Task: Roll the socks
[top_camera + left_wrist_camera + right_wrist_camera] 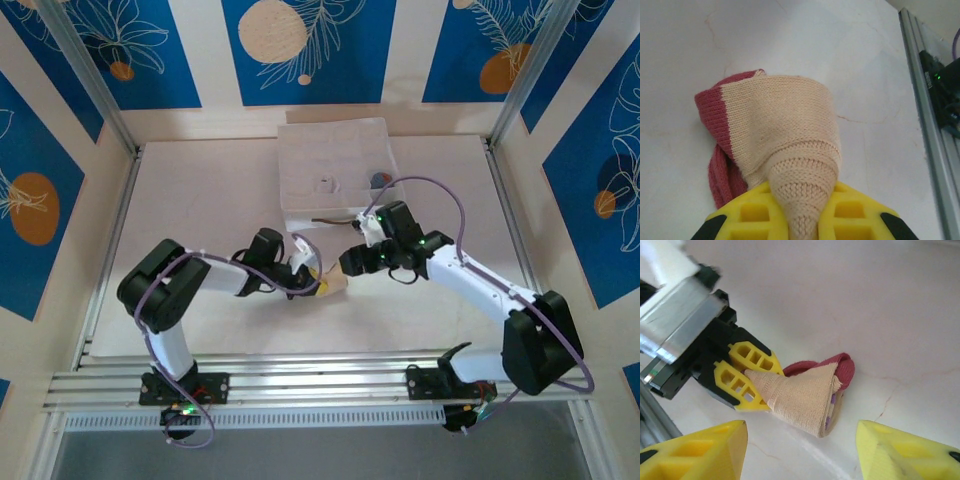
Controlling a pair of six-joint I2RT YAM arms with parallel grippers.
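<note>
Pinching tan sock (780,120) in closed left claw (802,210), likely to stop its roll unwinding; holding right claw (801,427) open, empty, alongside.

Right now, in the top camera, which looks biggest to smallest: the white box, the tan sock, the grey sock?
White box, by far.
Then tan sock and grey sock: both tiny, the tan partly hidden, so I can't rank them.
</note>
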